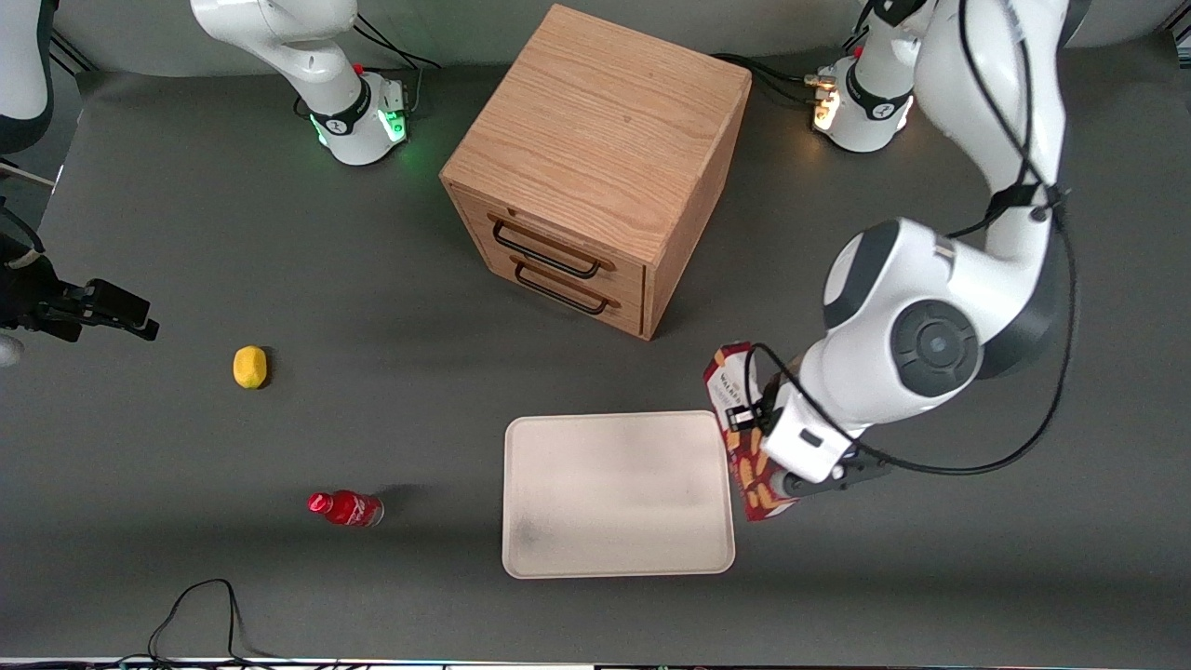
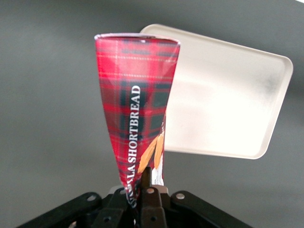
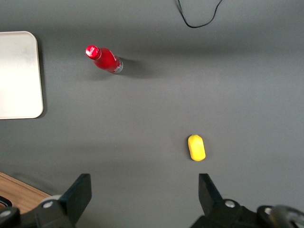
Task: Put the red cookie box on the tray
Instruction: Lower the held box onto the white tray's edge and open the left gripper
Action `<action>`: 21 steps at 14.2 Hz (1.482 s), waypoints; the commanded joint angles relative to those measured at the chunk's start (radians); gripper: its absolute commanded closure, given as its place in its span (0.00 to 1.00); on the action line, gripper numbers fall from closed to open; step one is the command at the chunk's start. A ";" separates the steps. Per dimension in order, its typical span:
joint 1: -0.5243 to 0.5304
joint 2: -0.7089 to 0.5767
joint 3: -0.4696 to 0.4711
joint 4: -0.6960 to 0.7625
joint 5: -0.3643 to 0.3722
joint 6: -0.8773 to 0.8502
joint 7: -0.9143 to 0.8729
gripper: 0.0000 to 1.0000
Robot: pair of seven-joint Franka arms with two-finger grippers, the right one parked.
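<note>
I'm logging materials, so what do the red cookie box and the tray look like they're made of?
Red cookie box: seemingly printed cardboard with a slight sheen, going by its crisp folded edges and tartan print. The left arm's tool is shut on it beside the tray.
Tray: probably matte plastic, cream-white with rounded corners, a low rim and a grey smudge; could be melamine.

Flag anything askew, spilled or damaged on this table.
Nothing spilled or damaged. The red cookie box, held by the gripper, overlaps the rim of the tray at the working arm's end. The red bottle lies on its side.
</note>
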 commanded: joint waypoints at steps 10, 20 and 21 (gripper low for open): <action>-0.025 0.226 0.013 0.096 0.023 0.181 0.169 1.00; -0.017 0.294 0.015 0.089 0.023 0.264 0.071 1.00; -0.017 0.303 0.016 0.086 0.023 0.271 0.072 1.00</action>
